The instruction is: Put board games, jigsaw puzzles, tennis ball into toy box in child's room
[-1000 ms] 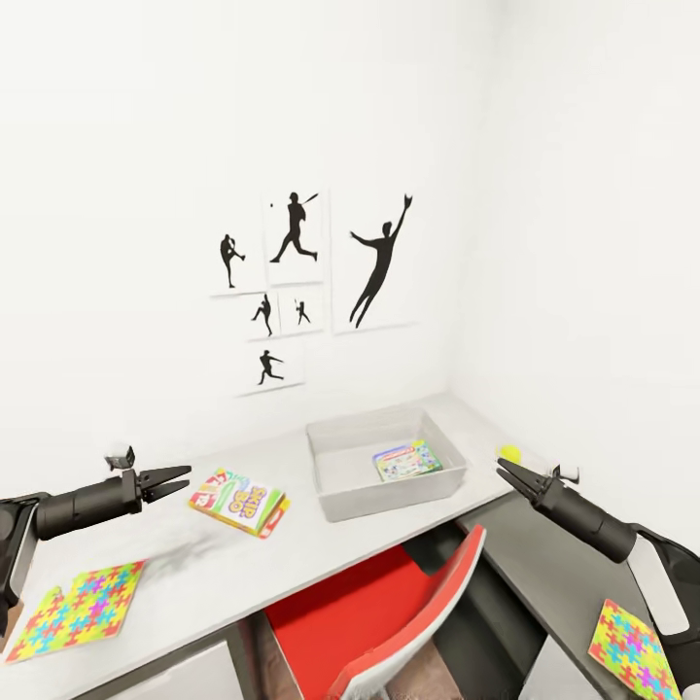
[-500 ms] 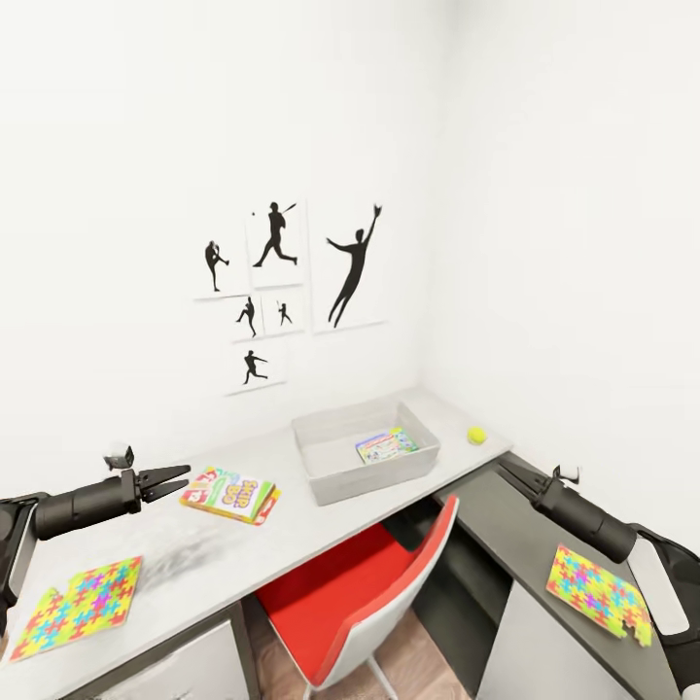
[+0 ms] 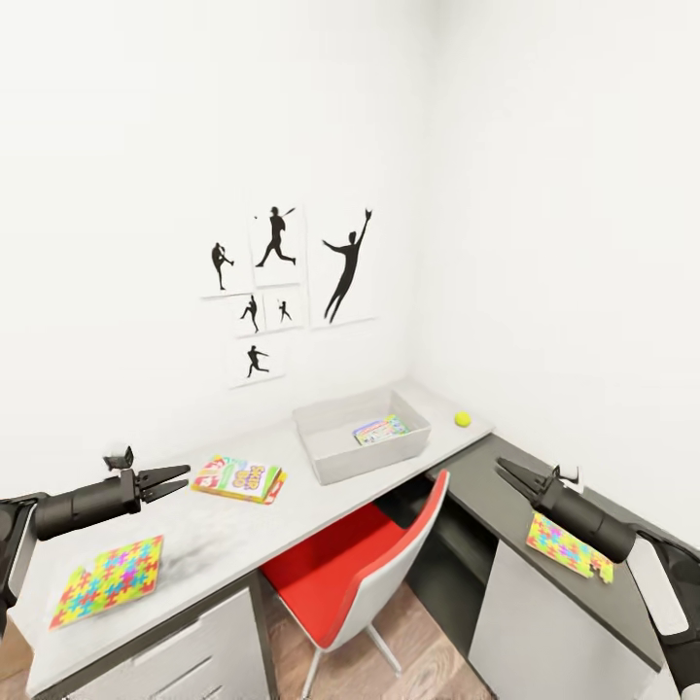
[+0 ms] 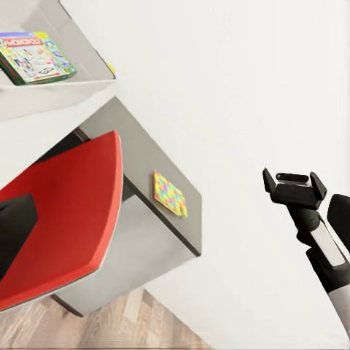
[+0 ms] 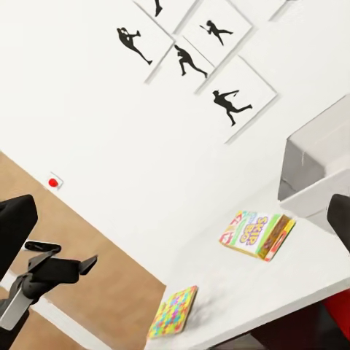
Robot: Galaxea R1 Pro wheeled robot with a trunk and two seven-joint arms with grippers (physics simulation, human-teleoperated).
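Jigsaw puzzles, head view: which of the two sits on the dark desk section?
The multicoloured flat jigsaw puzzle by the right gripper lies on the dark grey desk. The other colourful puzzle lies on the light grey desk.

Your surroundings: a corner desk, a chair, wall prints.
You face an L-shaped table [image 3: 243, 544], light grey along one wall and dark grey along the other. A red chair [image 3: 369, 574] sits tucked at its inner corner, and black baseball-silhouette prints [image 3: 282, 292] hang above on the white wall.
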